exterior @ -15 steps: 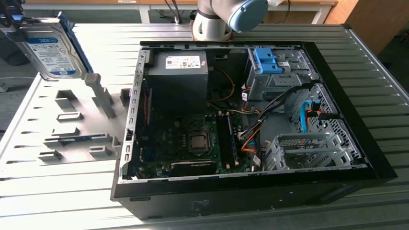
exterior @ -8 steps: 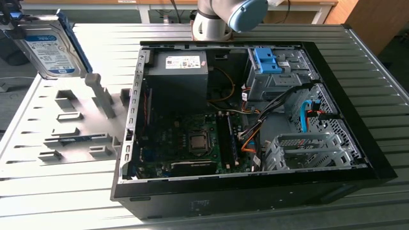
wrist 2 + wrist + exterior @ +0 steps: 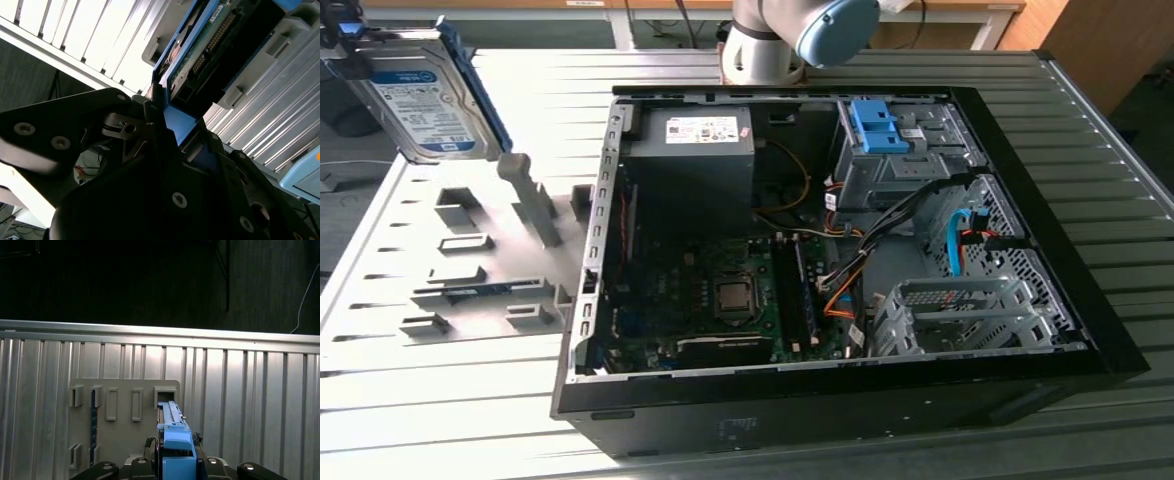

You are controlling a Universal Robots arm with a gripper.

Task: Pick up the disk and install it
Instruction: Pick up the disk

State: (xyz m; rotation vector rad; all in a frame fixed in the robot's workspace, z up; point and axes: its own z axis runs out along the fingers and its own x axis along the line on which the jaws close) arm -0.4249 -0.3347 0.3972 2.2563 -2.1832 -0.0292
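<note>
The disk (image 3: pixel 176 440) — one end seemingly hidden within the claw (image 3: pixel 177 465).

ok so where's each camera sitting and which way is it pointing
Exterior view: off the arm, high up, looking down on the open computer case and slatted table; an arm joint shows beyond the case.
First wrist view: on the arm, looking past the gripper down to the grey holder plate.
Second wrist view: on the arm, behind the gripper's black body, looking along it at the disk.
Shared: all three show the disk's blue carrier; the exterior and first wrist views both show the holder plate.
</note>
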